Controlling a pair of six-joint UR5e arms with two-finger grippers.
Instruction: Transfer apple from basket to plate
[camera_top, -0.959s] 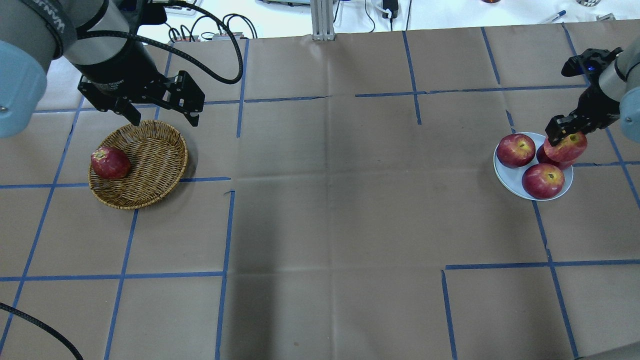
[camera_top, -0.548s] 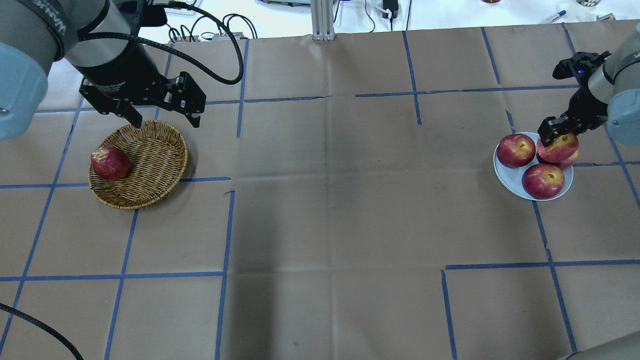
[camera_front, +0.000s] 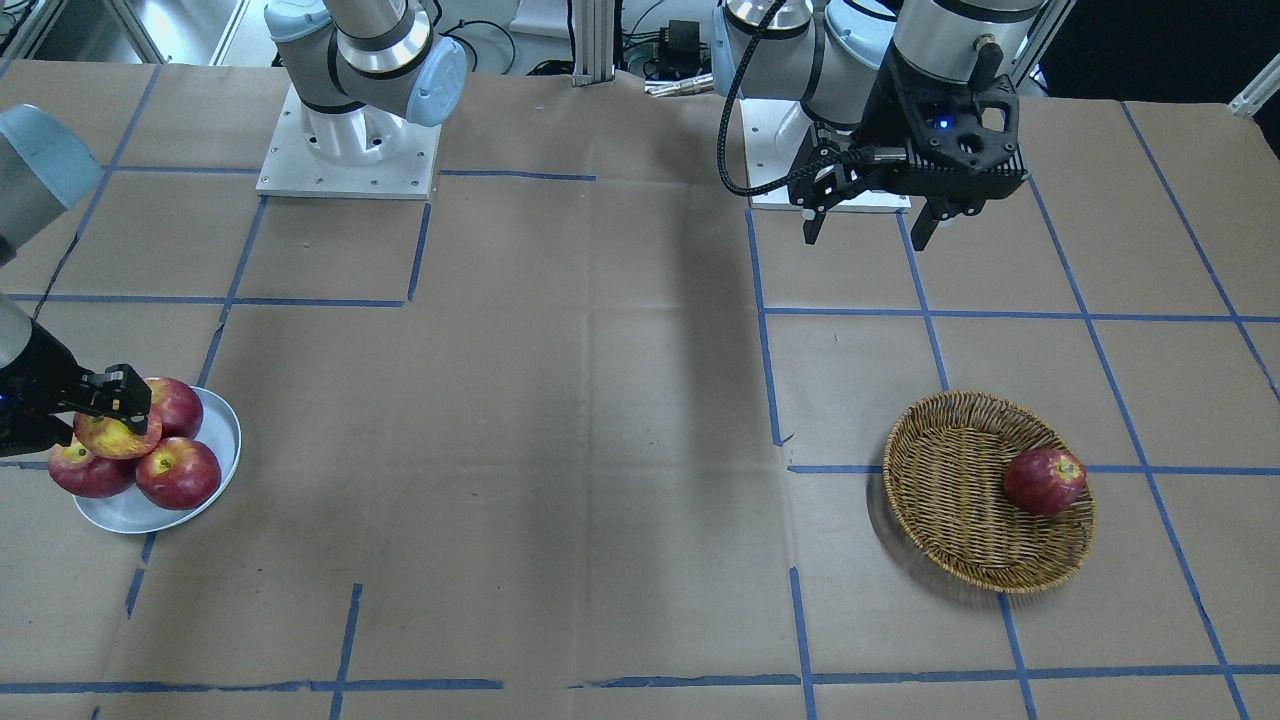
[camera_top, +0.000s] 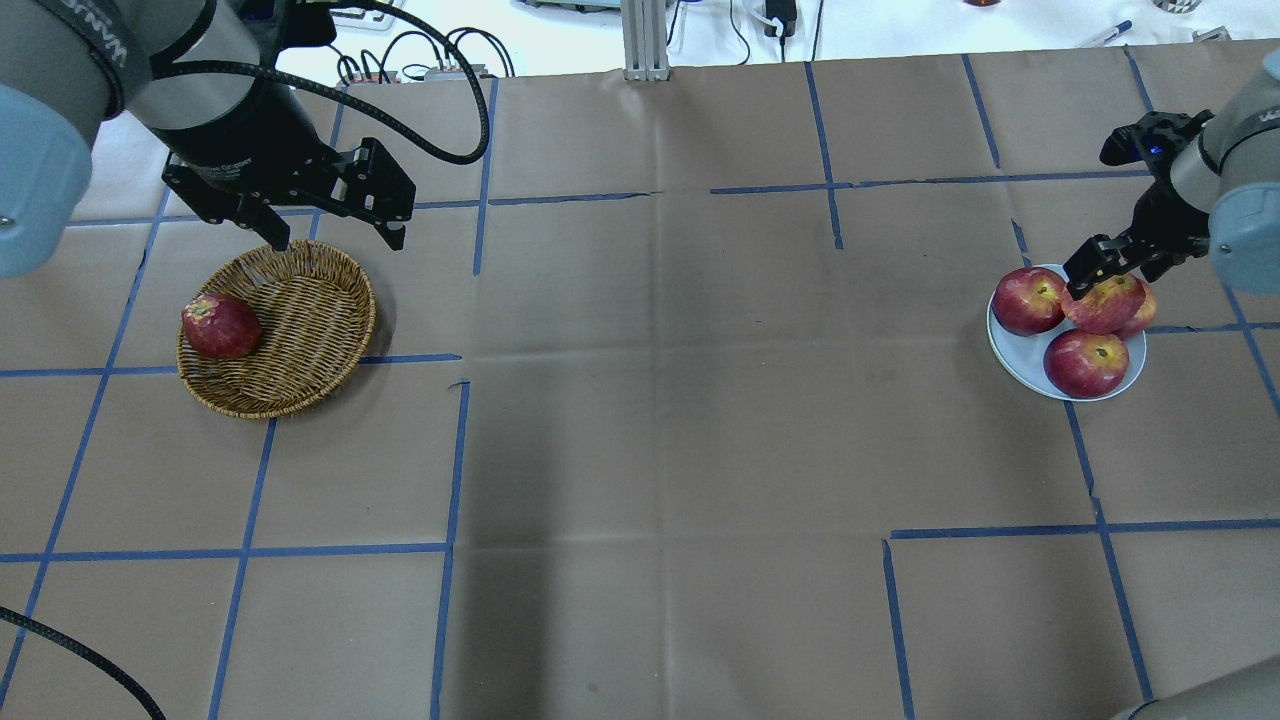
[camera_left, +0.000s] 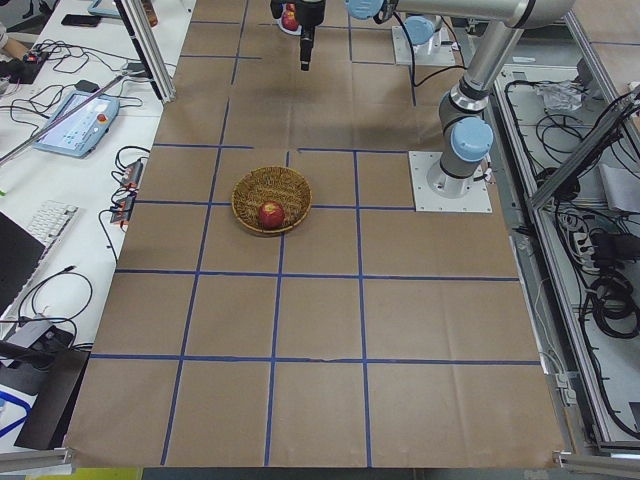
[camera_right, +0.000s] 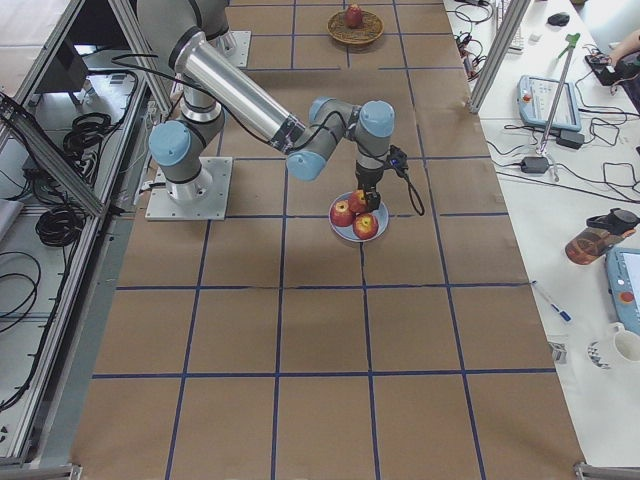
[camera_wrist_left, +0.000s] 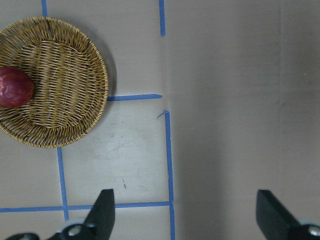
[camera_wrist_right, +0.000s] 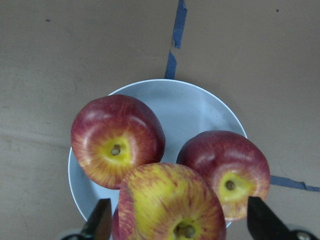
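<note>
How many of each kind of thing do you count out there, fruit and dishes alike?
Apples: 5 (the streaky apple on top of the plate's apples, 3 dark red apples on the plate, 1 dark red apple in the basket)
Plates: 1
Baskets: 1
Total: 7 things

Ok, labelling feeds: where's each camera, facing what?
Front-facing: across table, facing both bases.
Overhead: high rear, downward; both arms.
Left wrist: over round tan wicker basket; open left gripper.
Right wrist: over pale-grey plate; right gripper has released yellow-streaked red apple.
Left: left end; basket, left arm.
Right: right end; right arm, same basket.
</note>
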